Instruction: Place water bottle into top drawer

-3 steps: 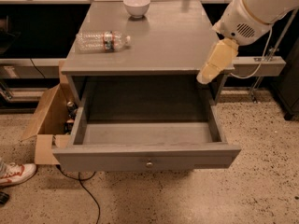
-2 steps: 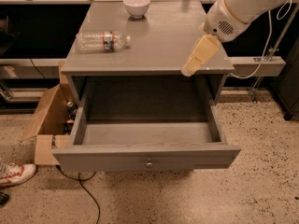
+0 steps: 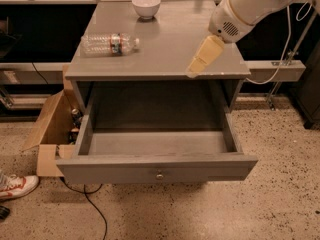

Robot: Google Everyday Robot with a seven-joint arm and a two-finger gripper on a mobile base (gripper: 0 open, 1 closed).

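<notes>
The water bottle (image 3: 109,44) lies on its side on the left part of the grey cabinet top (image 3: 165,39), cap pointing right. The top drawer (image 3: 156,170) is pulled wide open below, with a small round knob at its front centre and nothing visible inside. My gripper (image 3: 195,70) hangs from the white arm at the upper right. It is above the right front part of the cabinet top, well to the right of the bottle and holding nothing.
A white bowl (image 3: 146,6) stands at the back of the cabinet top. An open cardboard box (image 3: 50,129) with cans sits on the floor left of the cabinet. A shoe (image 3: 15,185) and a cable (image 3: 95,209) lie on the floor.
My gripper has moved left and toward the back, from beyond the cabinet's right front corner to over the cabinet top. The bottle and drawer have not moved.
</notes>
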